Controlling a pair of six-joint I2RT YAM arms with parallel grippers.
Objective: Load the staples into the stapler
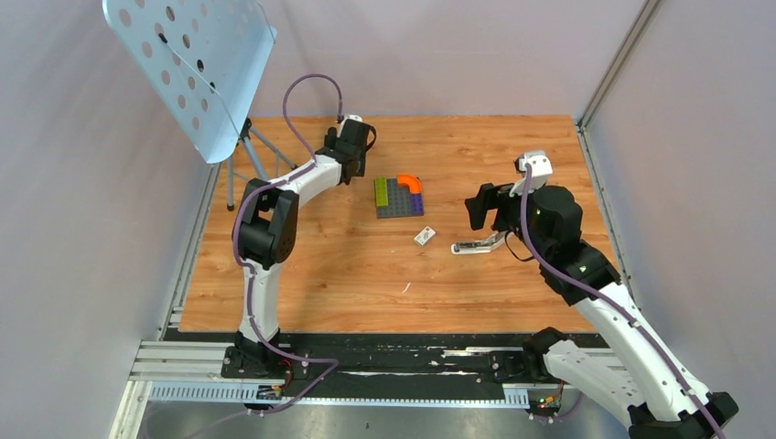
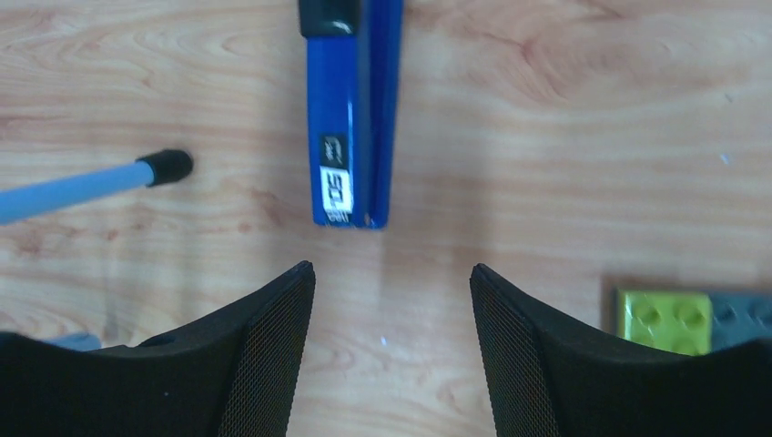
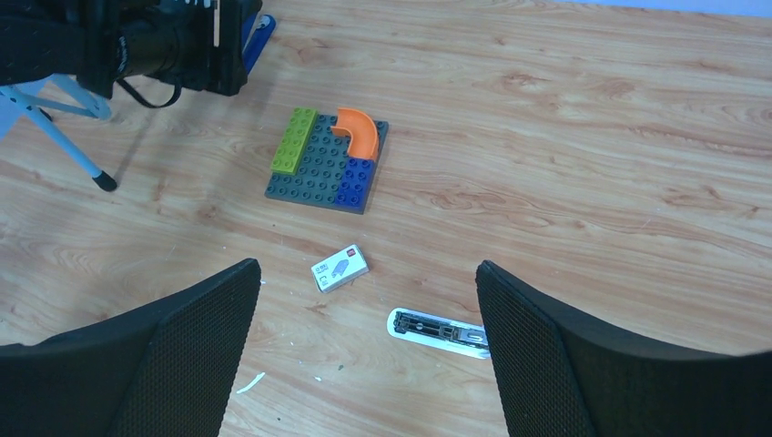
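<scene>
The stapler point(image 2: 350, 118) is seen lying flat on the worktop point(image 1: 512, 146) just ahead of the left fingers point(image 2: 264, 346). Its length points away from them, and its near end is set slightly left of the middle of the gap. These fingers are spread, with nothing held between them. The staple box point(image 3: 340, 268) is found just ahead of the right fingers point(image 3: 182, 355), which are likewise spread and empty; the grey strip itself cannot be made out. An open white stapler lies close to the right-hand one of these fingers, and the block plate point(image 3: 328, 164) is farther ahead, beyond the box. A blue stand leg point(image 2: 91, 187) with a black tip rests to the left of the left fingers.

The blue stapler appears shut, so nothing is judged loaded yet. Because it is off-centre in the gap, it could be met by one finger first and swung or slid rather than gripped. The stand leg could be knocked if the left fingers are shifted sideways. The box, small and probably light, could be pushed along the worktop instead of pinched, or the white stapler could be caught with it.
</scene>
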